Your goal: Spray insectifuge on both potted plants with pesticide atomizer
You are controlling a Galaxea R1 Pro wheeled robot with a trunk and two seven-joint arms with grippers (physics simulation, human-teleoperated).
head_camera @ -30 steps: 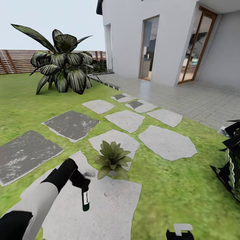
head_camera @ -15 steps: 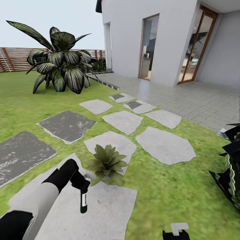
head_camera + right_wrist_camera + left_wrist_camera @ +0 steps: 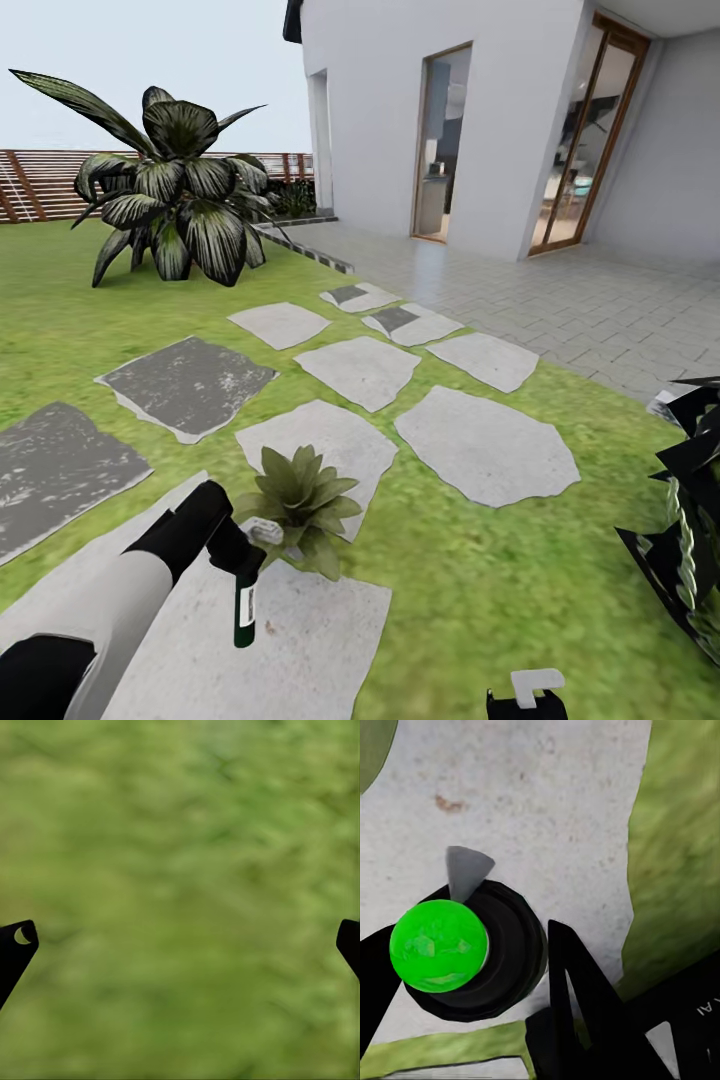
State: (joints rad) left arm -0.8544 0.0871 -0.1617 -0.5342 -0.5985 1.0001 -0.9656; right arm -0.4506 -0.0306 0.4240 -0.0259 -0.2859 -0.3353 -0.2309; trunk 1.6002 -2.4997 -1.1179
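Note:
My left gripper [image 3: 238,552] is shut on the pesticide atomizer [image 3: 245,610], a dark green bottle with a white label that hangs down over a pale stepping stone [image 3: 300,640]. The left wrist view shows the atomizer [image 3: 439,945] end-on, a bright green disc in a black ring, between my dark fingers [image 3: 577,997]. A potted plant [image 3: 297,492], a low green rosette, sits just beyond and right of the left gripper, nearly touching the gripper's white bracket. My right gripper [image 3: 527,697] is low at the front, and the right gripper [image 3: 180,937] stands open over grass.
Grey stepping stones [image 3: 485,445] lie across the lawn [image 3: 500,590]. A big dark shrub [image 3: 180,200] stands at the back left before a wooden fence [image 3: 45,185]. A dark spiky plant [image 3: 690,520] is at the right edge. A paved terrace [image 3: 600,300] and a white house [image 3: 400,110] lie beyond.
The whole picture has shifted left, so the camera has moved. The atomizer in my left gripper now sits closer to the rosette plant than before.

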